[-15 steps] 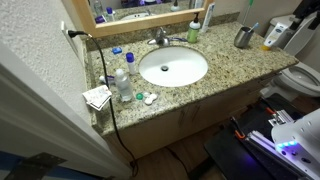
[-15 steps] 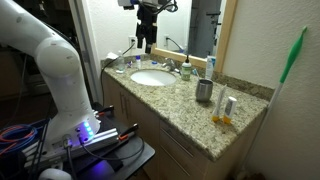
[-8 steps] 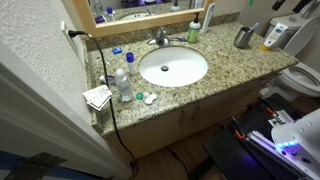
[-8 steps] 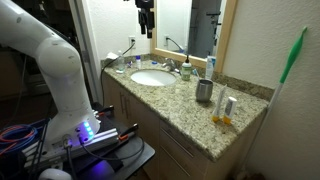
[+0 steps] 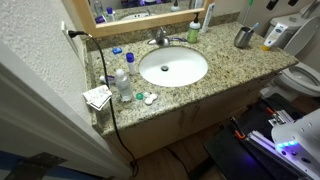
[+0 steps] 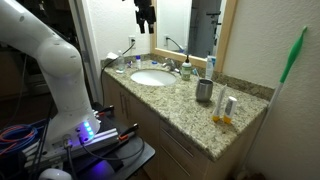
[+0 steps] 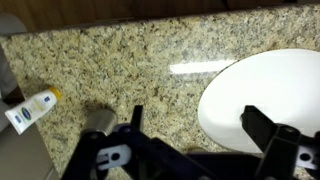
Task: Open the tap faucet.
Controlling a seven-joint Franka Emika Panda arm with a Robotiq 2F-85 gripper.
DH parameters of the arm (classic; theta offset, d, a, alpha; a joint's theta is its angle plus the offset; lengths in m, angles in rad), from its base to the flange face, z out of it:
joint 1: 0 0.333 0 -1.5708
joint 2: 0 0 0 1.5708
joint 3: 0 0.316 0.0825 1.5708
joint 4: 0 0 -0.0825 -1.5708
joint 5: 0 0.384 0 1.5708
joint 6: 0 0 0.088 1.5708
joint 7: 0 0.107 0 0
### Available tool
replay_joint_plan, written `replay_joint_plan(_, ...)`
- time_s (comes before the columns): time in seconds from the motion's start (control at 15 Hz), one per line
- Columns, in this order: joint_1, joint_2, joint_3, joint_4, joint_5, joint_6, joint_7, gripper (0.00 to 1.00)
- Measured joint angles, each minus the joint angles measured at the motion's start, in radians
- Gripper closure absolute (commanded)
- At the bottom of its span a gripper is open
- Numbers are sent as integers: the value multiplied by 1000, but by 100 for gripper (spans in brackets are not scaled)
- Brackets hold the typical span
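wrist view shows your gripper (image 7: 192, 118) open and empty above the basin (image 7: 275, 80); bring it down to the tap faucet (image 5: 160, 38) and straddle one handle squarely.

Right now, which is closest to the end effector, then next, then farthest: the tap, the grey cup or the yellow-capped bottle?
In an exterior view, from the end effector:
1. Grey cup, midway along the counter.
2. Tap faucet, down by the sink.
3. Yellow-capped bottle, nearest the camera.
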Motion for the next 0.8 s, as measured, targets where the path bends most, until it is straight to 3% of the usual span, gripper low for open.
replay_joint_plan(0.13,24,47,54,70,-51,16,1,0)
replay_joint_plan(0.33,45,101,66,141,-53,44,6,0)
replay_joint_plan(0.8,47,108,80,140,-86,53,31,0)
